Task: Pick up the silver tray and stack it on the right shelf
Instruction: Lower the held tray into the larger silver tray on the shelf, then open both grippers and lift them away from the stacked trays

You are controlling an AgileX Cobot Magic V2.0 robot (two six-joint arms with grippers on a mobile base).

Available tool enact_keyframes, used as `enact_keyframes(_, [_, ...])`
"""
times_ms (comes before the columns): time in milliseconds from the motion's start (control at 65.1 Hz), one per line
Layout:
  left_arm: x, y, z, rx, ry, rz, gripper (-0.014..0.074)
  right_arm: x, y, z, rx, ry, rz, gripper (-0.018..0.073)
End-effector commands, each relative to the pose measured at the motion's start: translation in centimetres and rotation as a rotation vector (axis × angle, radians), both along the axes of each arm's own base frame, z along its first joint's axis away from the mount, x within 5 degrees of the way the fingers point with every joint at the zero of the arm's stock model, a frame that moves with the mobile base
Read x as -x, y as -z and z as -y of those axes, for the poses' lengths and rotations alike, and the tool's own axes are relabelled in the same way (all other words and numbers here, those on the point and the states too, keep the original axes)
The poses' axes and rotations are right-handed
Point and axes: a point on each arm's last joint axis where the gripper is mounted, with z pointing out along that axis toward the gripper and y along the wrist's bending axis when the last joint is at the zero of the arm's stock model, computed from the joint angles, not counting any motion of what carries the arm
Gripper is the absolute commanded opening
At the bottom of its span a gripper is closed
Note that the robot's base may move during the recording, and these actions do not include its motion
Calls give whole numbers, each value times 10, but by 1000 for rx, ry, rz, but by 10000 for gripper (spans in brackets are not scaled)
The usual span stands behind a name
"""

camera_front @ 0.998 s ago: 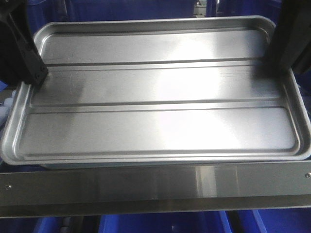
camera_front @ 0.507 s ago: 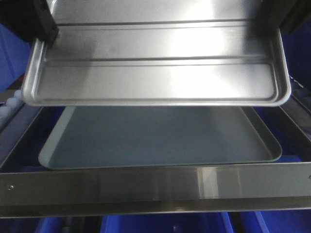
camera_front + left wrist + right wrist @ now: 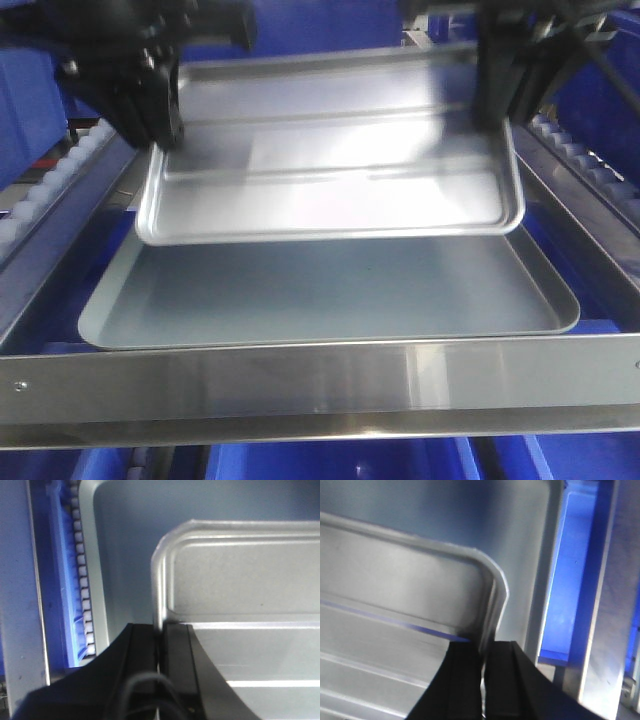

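The silver tray (image 3: 330, 170) is held between the two arms over the far half of a larger, duller grey tray (image 3: 330, 295). The grey tray lies flat on the shelf (image 3: 320, 385), just behind the shelf's wide shiny front bar. The silver tray's two long ridges run from side to side, and its near rim overlaps the grey tray's smooth base in the front view. Whether that near rim touches the grey tray or hangs just above it cannot be told.

The left gripper (image 3: 160, 630) has its dark fingers pressed onto the tray's left rim, one finger inside the rim and one outside, close to a rounded corner. The right gripper (image 3: 484, 652) pinches the right rim in the same way, with the thin metal edge standing in the narrow slot between its fingers (this view is somewhat blurred). In the front view both grippers appear as dark masses at the tray's upper left and upper right.

Rows of small white rollers (image 3: 40, 195) run along the shelf rails on either side of the grey tray. In the left wrist view one row lies just beside the grey tray's left rim. Blue bins (image 3: 330, 460) show below the front bar, and more blue shows behind the arms.
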Motion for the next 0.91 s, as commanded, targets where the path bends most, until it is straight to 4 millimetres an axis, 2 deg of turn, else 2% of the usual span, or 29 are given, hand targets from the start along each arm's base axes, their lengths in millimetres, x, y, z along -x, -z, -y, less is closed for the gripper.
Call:
enact_keyframes(0, [-9, -8, 0, -33, 36, 81, -93, -11, -15, -3, 3, -60, 128, 58])
enact_keyframes(184, [-21, 12, 12, -23, 68, 87, -93, -26, 4, -12, 3, -81, 126, 58])
enact_keyframes(369, [-26, 19, 16, -17, 77, 88, -83, -33, 16, -12, 25, -77, 105, 58])
enact_keyframes(476, [-30, 19, 13, 13, 60, 92, 41, -37, 20, -8, 30, -63, 97, 62])
enact_keyframes(568, [-32, 19, 10, 26, 45, 86, 231, -39, 21, -5, 34, -52, 92, 81])
enact_keyframes(645, [-32, 19, 9, 28, 42, 84, 348, -39, 21, -4, 36, -49, 89, 169])
enact_keyframes(706, [-32, 19, 9, 25, 41, 84, 415, -39, 21, -4, 39, -50, 90, 293])
enact_keyframes(814, [-32, 19, 9, 22, 40, 81, 434, -39, 21, -3, 43, -47, 83, 516])
enact_keyframes(891, [-32, 20, 8, 17, 38, 76, 434, -38, 22, -3, 51, -44, 73, 634])
